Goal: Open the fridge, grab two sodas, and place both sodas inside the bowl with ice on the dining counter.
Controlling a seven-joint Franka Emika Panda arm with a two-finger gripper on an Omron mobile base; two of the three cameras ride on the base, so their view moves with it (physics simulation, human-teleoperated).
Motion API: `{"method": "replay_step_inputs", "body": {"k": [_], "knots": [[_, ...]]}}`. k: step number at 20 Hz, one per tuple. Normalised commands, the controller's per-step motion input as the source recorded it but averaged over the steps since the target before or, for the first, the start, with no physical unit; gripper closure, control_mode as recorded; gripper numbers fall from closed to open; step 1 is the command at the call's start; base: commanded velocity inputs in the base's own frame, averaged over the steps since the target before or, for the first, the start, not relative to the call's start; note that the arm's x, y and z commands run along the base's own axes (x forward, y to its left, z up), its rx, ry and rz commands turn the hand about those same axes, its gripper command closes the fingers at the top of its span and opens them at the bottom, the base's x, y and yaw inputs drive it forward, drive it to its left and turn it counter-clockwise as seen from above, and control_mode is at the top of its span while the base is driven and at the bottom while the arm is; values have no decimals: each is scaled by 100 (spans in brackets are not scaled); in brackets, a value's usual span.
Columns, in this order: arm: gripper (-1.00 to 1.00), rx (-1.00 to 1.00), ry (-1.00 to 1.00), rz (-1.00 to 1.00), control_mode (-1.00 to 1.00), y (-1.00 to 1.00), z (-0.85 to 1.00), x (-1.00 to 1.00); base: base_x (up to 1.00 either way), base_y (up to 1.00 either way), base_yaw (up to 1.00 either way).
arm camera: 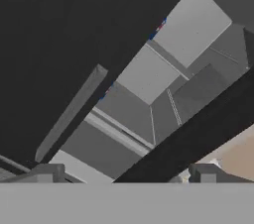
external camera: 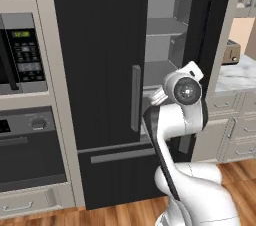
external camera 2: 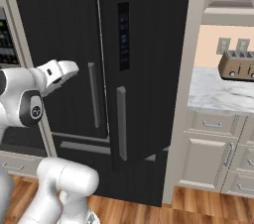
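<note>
The spread pincer (arm camera: 124, 176) faced the fridge (arm camera: 149, 77) gap; soda cans (arm camera: 158, 27) peeked ahead, behind the left door's edge.

Your arm (external camera: 180, 120) is glossy white with rounded, bulbous links; a dark band runs along one link; a shiny dark-grey round cap sits on one joint; gripper (arm camera: 124, 174) fingertips are dark grey, blocky.

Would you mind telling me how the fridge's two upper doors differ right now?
The left door is shut, flush with the fridge front; the right door is swung open, exposing grey shelves. In the left base view the left door shows its face, the right door mainly its edge. Both are black with grey vertical bar handles.
</note>
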Motion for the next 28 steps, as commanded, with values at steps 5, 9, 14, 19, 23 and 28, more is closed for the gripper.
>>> {"method": "replay_step_inputs", "body": {"k": [5,9,14,19,23,28], "knots": [[-100,-13,2,0,-100,14,33,87,0,0,0],[-100,-8,10,0,-100,2,4,95,0,0,0],[-100,-1,12,0,-100,-5,0,90,0,0,0],[-100,-2,9,0,-100,-21,0,73,0,0,0],[-100,-4,8,-1,-100,-36,0,46,0,0,0],[-100,-4,3,-5,-100,-47,0,5,0,0,0]]}}
